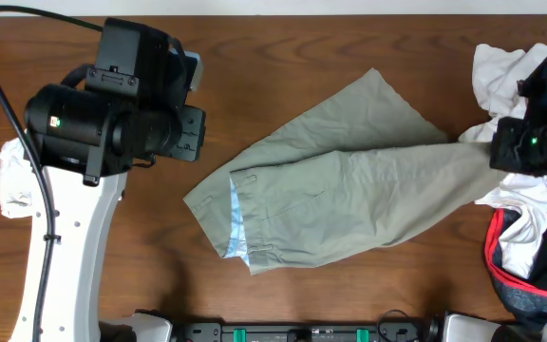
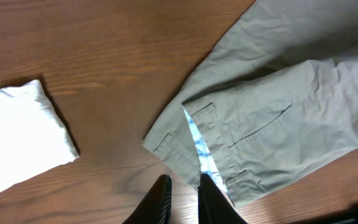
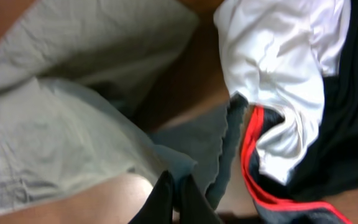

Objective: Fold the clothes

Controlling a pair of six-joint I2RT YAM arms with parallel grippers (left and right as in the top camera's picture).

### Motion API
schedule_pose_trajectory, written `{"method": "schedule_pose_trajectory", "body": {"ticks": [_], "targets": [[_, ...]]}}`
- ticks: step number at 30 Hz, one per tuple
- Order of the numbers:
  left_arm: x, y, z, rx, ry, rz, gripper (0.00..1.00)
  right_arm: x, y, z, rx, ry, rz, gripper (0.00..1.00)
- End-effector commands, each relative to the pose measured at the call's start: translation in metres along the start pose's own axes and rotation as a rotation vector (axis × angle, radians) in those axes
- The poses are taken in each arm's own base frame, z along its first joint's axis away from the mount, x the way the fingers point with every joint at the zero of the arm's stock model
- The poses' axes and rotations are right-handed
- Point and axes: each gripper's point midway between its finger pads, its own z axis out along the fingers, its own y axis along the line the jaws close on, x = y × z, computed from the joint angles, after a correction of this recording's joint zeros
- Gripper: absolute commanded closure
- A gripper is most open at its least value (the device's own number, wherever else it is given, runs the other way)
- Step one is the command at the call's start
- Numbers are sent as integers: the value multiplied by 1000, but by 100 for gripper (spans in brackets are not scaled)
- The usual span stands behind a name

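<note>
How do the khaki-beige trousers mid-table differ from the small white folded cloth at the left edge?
The khaki-beige trousers are much larger than the white folded cloth. The trousers lie spread out with their legs overlapping; the cloth is a compact bundle. The trousers show pale blue waistband lining; the cloth is plain white. Both rest on the wooden table.

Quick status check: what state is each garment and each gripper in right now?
khaki trousers: spread on the table, legs overlapping, blue waistband lining showing.
white cloth: folded, set aside near the left arm.
garment pile: unfolded heap by the right arm.
left gripper: slightly open, empty, by the waistband.
right gripper: shut, apparently on a trouser leg end.
</note>
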Motion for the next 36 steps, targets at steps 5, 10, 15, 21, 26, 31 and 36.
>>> {"method": "schedule_pose_trajectory", "body": {"ticks": [5, 10, 15, 21, 26, 31, 36], "targets": [[-5, 2, -5, -5, -33, -9, 83, 4, -31, -9, 186, -20, 116, 69], [-5, 2, 3, -6, -8, -20, 83, -16, 2, -6, 11, -90, 52, 68], [6, 4, 29, -12, 87, -63, 79, -27, 72, -16, -318, -160, -198, 72], [41, 8, 89, -27, 297, -89, 91, -25, 95, -11, -347, -141, -281, 80], [66, 11, 145, -34, 405, -93, 93, -24, 120, 12, -376, -87, -348, 74], [81, 13, 183, -38, 468, -93, 93, -15, 140, 39, -390, 10, -401, 69], [95, 15, 210, -44, 546, -100, 93, -9, 151, 55, -395, 63, -424, 70]]}}
